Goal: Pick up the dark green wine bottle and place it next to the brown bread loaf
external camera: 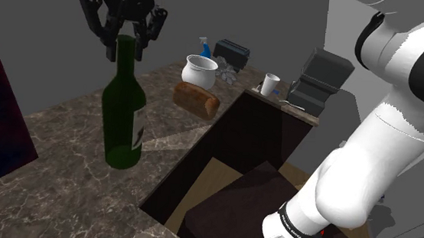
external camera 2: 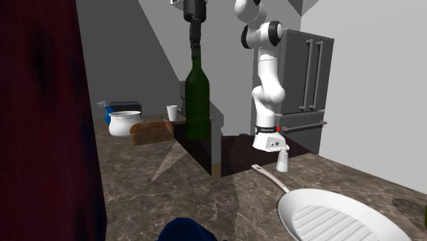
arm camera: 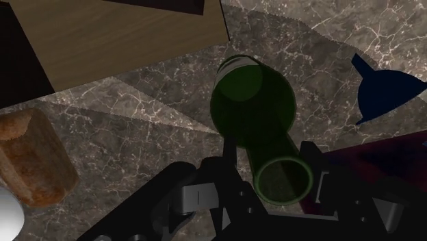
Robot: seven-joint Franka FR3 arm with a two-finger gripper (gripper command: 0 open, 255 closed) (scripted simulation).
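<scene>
The brown marbled counter (external camera: 61,173) spreads beneath the dark green wine bottle (external camera: 124,116), which is upright. My gripper (external camera: 124,43) sits at the bottle's top, with the fingers drawn in and clasping its neck from both sides. The brown bread loaf (external camera: 197,99) lies well apart from the bottle, and a white pot (external camera: 198,70) stands farther from the bottle still.

We saw a dark green wine bottle (external camera: 125,108) (pale label (external camera: 138,128)), a mottled brown bread loaf (external camera: 197,99), a black claw (external camera: 123,45), and a brown table (external camera: 54,165) veined with white marbling.
</scene>
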